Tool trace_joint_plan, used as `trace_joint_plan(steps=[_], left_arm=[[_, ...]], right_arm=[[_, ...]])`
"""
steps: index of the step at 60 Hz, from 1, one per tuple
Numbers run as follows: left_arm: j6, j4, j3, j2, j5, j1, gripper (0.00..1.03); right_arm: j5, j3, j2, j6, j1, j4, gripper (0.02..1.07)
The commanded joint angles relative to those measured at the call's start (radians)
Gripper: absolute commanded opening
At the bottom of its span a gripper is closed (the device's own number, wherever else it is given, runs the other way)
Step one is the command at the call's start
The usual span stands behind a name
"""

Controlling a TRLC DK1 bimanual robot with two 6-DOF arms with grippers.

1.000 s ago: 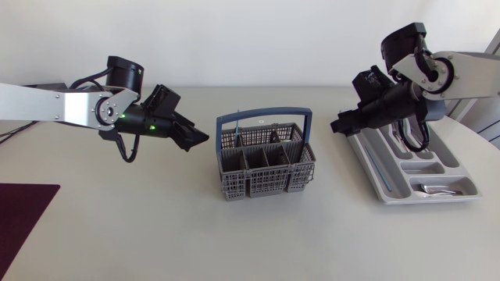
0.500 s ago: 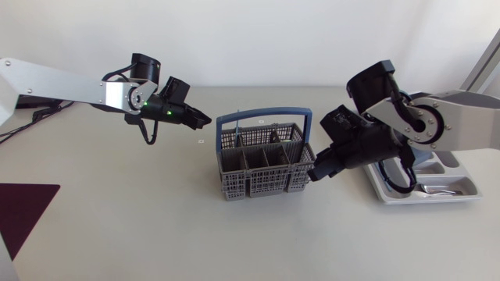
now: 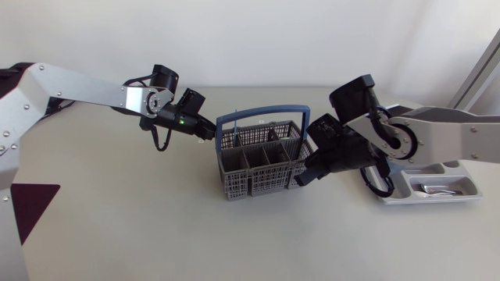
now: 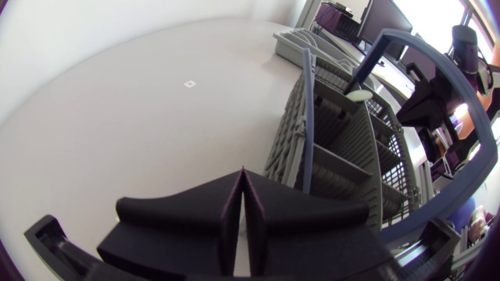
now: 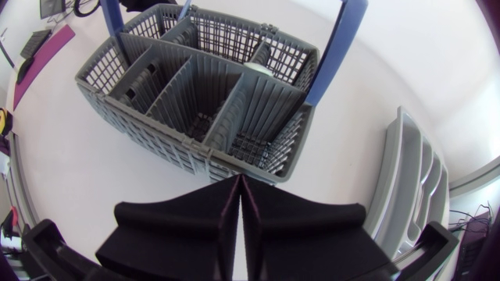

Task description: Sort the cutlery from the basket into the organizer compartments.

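Observation:
The grey cutlery basket with a blue handle stands mid-table, and a few cutlery pieces stick up in its rear compartments. My left gripper is shut and empty, its tips just off the basket's rear left corner. The right gripper, also shut and empty, sits at the basket's front right corner. Off to the right lies the grey organizer, partly hidden by my right arm, with some cutlery in its front compartment.
A dark purple mat lies at the table's left front edge. A small white mark is on the table left of the basket. Seen from the right wrist, the organizer lies beside the gripper.
Both arms have swung in from the sides to the basket. Both grippers have gone from open to shut, with nothing in them.

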Motion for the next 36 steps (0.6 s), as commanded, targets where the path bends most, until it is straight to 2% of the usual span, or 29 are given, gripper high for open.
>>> trace_joint_plan(steps=[1,19,36], left_arm=[[0.059,-0.031,-0.067,-0.039,0.041,0.01,0.03],[0.162,-0.062,-0.28,-0.203,0.098,0.041,0.03],[0.188,-0.067,-0.464,-0.37,0.109,0.016,0.03]], right_arm=[[0.021,0.036,0.059,0.004,-0.002,0.038,0.08],[0.024,0.196,0.203,0.021,-0.011,0.084,0.08],[-0.019,0.398,0.363,0.065,0.0,0.084,0.08]])
